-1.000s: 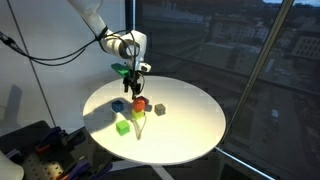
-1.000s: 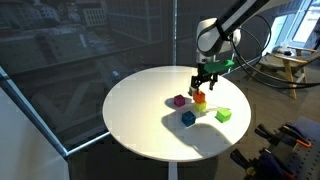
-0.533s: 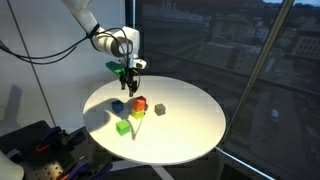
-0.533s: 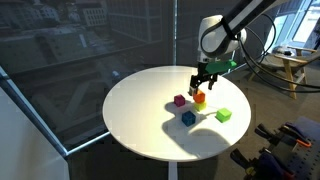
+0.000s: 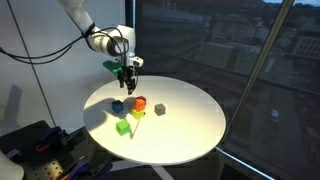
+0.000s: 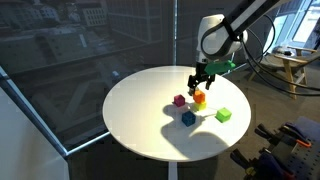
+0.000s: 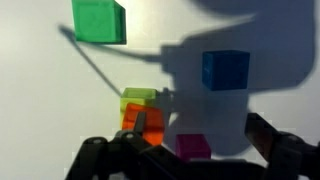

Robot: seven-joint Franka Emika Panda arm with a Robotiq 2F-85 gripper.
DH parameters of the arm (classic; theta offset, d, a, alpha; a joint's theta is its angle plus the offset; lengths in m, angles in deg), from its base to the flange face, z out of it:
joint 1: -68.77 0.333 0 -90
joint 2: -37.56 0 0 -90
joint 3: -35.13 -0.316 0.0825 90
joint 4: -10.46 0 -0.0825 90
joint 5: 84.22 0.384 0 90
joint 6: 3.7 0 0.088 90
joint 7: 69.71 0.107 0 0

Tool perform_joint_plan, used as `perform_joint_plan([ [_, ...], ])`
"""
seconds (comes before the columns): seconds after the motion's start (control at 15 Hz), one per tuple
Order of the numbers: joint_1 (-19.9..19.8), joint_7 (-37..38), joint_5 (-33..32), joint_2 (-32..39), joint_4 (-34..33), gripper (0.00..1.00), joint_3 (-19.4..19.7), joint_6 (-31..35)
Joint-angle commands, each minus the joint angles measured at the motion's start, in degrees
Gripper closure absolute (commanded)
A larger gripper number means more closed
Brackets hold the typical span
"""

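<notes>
Gripper (image 5: 127,72): jaws fully spread, holding nothing, hanging above the table (image 5: 190,125) | nearest: red block (image 7: 142,122) below me, behind the left fingertip, off-centre in the wrist view | magenta block (image 7: 193,147) just beside it | yellow-green block (image 7: 138,97) underneath the red one | farther: blue block (image 7: 225,70), green block (image 7: 98,20), apart.

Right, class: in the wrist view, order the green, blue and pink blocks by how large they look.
1. Green block, largest, though cropped at the top.
2. Blue block, slightly smaller.
3. Pink block, smallest showing, but cut off below, so unsure.
</notes>
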Motion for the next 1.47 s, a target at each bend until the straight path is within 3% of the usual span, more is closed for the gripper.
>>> perform_joint_plan([
  [0.0,0.8,0.5,-1.4,-2.0,1.9,0.0,-0.2,1.2],
  [1.4,2.3,1.0,-1.8,-0.6,0.6,0.0,-0.8,0.8],
])
